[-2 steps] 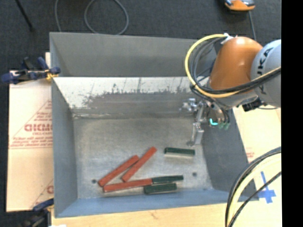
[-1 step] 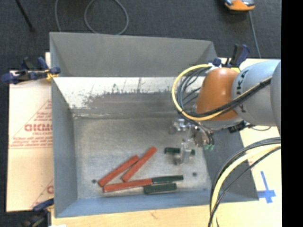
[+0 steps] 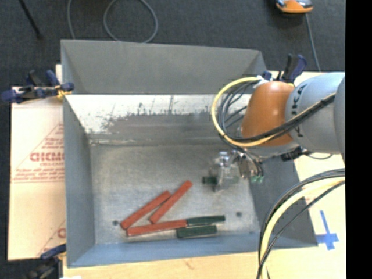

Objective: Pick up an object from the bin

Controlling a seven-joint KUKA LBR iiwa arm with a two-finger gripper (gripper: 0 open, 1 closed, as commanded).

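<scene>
Gripper (image 3: 224, 173) low over the floor of the bin (image 3: 116, 156); whether it is open or closed cannot be told. A small dark green piece (image 3: 210, 182) sits just beside its tip. Red sticks (image 3: 149, 210) and dark green sticks (image 3: 197, 232) lie apart, below and left of it.

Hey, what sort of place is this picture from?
Most likely a robotics lab or test cell. A robot arm with an orange cover reaches over a grey metal bin, which holds just a few red sticks and dark green sticks, and it stands on a light board over a dark floor.
</scene>
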